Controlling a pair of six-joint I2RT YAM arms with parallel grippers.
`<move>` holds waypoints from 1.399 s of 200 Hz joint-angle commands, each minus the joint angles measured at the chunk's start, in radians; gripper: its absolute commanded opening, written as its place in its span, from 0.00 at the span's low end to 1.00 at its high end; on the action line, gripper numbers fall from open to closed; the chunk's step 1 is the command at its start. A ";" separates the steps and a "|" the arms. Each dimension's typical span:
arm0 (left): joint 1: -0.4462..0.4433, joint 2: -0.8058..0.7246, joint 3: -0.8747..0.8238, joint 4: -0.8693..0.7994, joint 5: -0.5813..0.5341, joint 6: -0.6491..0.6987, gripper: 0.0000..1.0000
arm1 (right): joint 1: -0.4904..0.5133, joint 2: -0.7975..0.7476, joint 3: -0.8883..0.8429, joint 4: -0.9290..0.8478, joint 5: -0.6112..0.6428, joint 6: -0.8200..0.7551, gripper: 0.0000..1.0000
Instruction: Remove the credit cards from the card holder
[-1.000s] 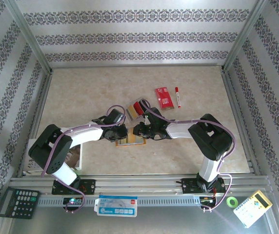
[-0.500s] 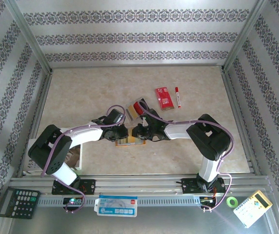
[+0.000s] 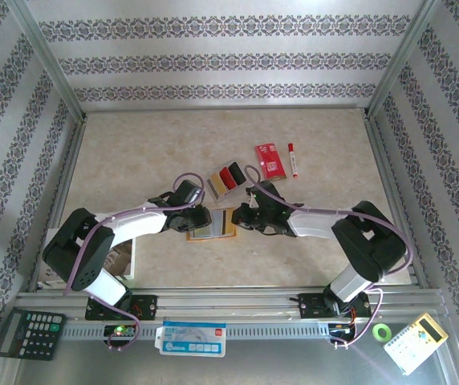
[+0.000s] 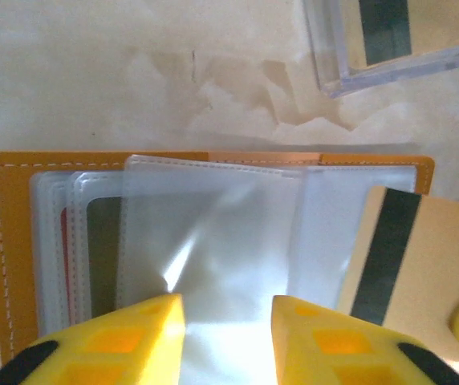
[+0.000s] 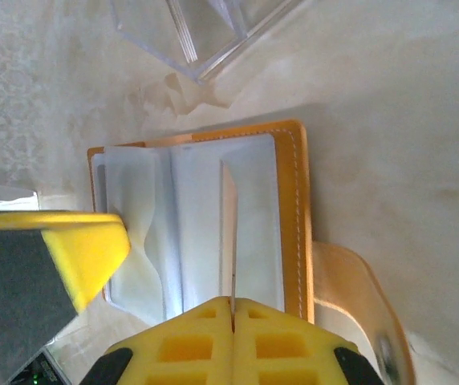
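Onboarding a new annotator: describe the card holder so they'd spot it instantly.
On the beige table, look mid-table where the left gripper and right gripper converge. The card holder lies open there, flat, with clear pockets and a tan card sticking out. Unlike the red packet behind, it is orange with stitched edges.

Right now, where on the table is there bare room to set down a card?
Bare table lies far left, between back wall and left arm, and right of the marker. The strip between card holder and arm bases is free. Crowded: the middle, where left gripper and right gripper meet at the holder, with credit cards and red packet behind.
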 commanded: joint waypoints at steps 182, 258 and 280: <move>0.128 -0.185 0.097 0.645 0.543 -0.230 0.44 | -0.215 -0.225 0.083 0.472 -0.436 0.242 0.00; 0.163 -0.202 0.084 0.753 0.541 -0.323 0.00 | -0.227 -0.162 0.119 0.640 -0.434 0.402 0.07; 0.163 -0.219 0.074 0.757 0.501 -0.336 0.00 | -0.208 -0.157 0.120 0.673 -0.400 0.430 0.11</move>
